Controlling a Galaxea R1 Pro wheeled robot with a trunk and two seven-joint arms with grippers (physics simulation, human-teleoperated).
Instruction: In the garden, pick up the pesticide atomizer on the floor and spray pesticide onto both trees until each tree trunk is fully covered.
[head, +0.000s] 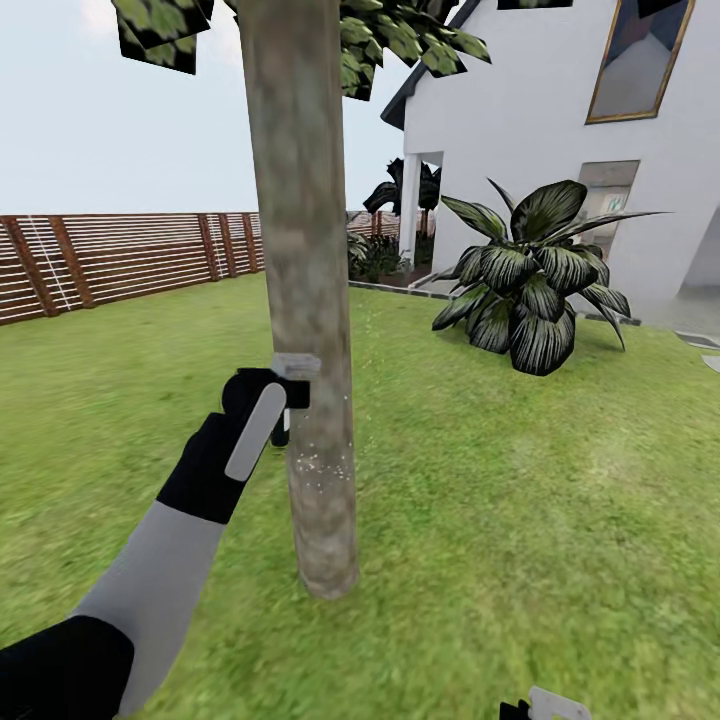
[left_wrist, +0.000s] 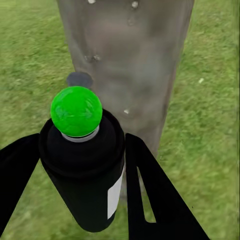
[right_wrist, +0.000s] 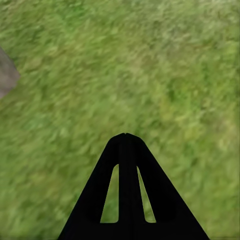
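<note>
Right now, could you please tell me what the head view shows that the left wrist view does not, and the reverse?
Head view alone: the wooden fence, the white house, a broad-leaved palm and the leafy crown. Left wrist view alone: the atomizer's green knob and dark body. Both: the tree trunk, the lawn, and the left hand shut on the pesticide atomizer.

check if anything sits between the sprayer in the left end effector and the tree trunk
Nothing visible does. The left end effector holds the atomizer right beside the trunk, with only open air between; white specks already dot the bark.
</note>
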